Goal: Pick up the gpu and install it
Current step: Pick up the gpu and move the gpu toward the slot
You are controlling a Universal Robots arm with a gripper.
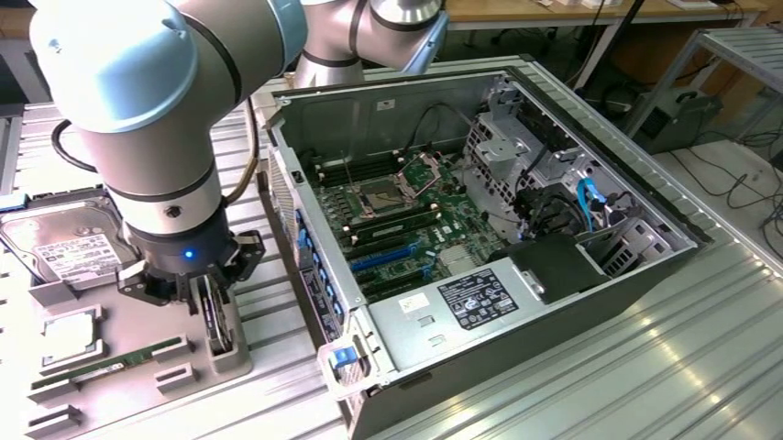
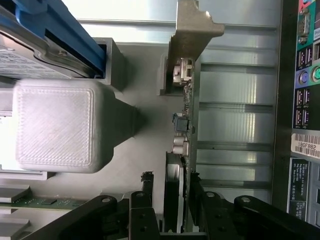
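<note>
A ribbed metal tabletop [image 1: 636,348] carries an open computer case [image 1: 404,101] lying on its side with the motherboard [image 1: 404,220] exposed. Toward the exterior view's left of the case sits a grey parts fixture [image 1: 135,321]. On that fixture lie a hard drive [image 1: 68,243] with a white label, a square processor [image 1: 68,335] and a narrow RAM stick [image 1: 116,362]. The arm [image 1: 159,137] reaches straight down over the fixture, and its pincer [image 1: 196,293] is low at the edge nearest the case. The gpu [image 1: 218,321] stands on edge in a slot of the fixture, directly under the pincer and just beside the case's rear wall. In the wrist view the gpu [image 2: 184,125] appears edge-on, with its silver bracket [image 2: 192,30] at the end far from the pincer [image 2: 171,176] and the dark fan [image 2: 172,195] bulging from one face. The two black fingers [image 2: 142,205] straddle the card, one on the fan side and one on the bare board side. The board-side finger sits right against the card, while a thin strip of grey fixture [image 2: 145,75] shows between the other finger and the fan. The pincer is therefore partly spread around the gpu rather than clamped on it, and the card is seated in its slot. A pale printed block [image 2: 55,125] of the fixture stands near the card, well apart from the fingers
</note>
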